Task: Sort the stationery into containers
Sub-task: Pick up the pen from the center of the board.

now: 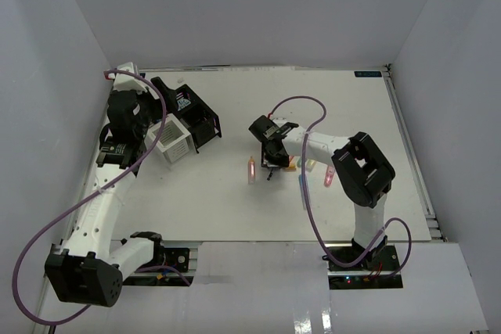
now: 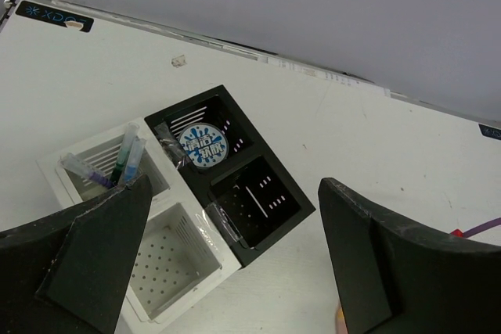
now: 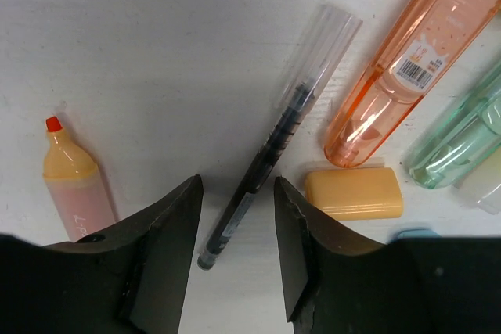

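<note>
A thin dark pen [image 3: 266, 163] with a clear cap lies on the white table, its lower end between the fingers of my right gripper [image 3: 236, 228]. The jaws straddle it with a gap on each side. An orange highlighter [image 3: 74, 189] lies to its left; a clear orange tube [image 3: 407, 60], a yellow block [image 3: 354, 192] and a green tube [image 3: 462, 134] lie to its right. My left gripper [image 2: 235, 263] hangs open over the containers [image 1: 182, 127]. One black compartment holds the blue-white tub [image 2: 202, 145]. A white compartment holds several pens [image 2: 125, 160]. The other two show nothing inside.
A pink highlighter [image 1: 329, 176] and a pale pen [image 1: 304, 189] lie on the table right of my right gripper [image 1: 272, 163]. Grey walls close in the table on three sides. A purple cable loops over each arm.
</note>
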